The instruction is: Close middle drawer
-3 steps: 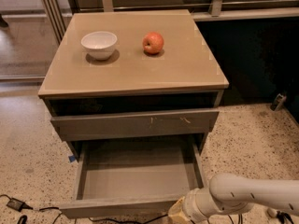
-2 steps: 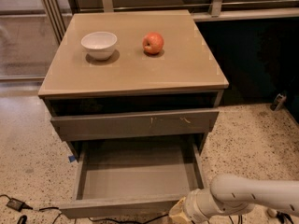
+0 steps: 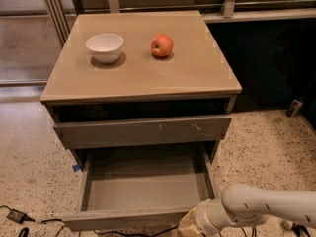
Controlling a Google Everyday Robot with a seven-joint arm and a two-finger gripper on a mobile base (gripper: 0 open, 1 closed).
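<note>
The middle drawer (image 3: pixel 143 191) is pulled far out of the cabinet, low in the camera view. It is wide and shallow, with a grey inside that holds nothing and a plain front panel (image 3: pixel 123 219). My gripper (image 3: pixel 186 228) is at the bottom edge of the view, right at the drawer's front right corner, on the end of my white arm (image 3: pixel 266 206), which comes in from the right. Part of the gripper is cut off by the frame's edge.
Above the open drawer sits a grey drawer front with pale scratch marks (image 3: pixel 143 131), standing slightly out. The cabinet top (image 3: pixel 148 78) holds a white bowl (image 3: pixel 105 47) and a red apple (image 3: pixel 162 45). Cables (image 3: pixel 15 217) lie on the speckled floor at the bottom left.
</note>
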